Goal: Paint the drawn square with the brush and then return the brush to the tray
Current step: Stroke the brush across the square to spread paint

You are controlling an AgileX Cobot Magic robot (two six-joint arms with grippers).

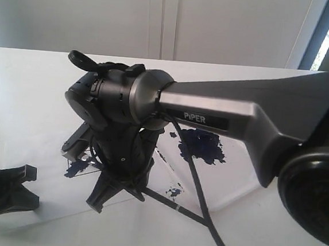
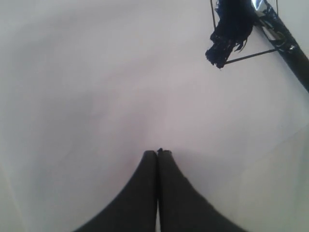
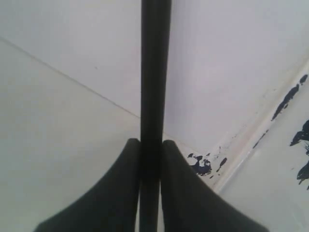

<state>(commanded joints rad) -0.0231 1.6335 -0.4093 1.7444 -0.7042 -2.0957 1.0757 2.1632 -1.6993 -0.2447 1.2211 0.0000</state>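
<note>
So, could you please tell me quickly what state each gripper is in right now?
Left gripper: closed, empty.
Right gripper: closed on the brush.

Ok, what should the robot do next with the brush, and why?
Probably sweep the brush across the white part of the square. The right fingers are shut on it, and blue paint covers only part of the square; the rest looks white.

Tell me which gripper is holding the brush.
The right gripper: its fingers clamp the brush. The left gripper is shut with nothing between its fingers.
</note>
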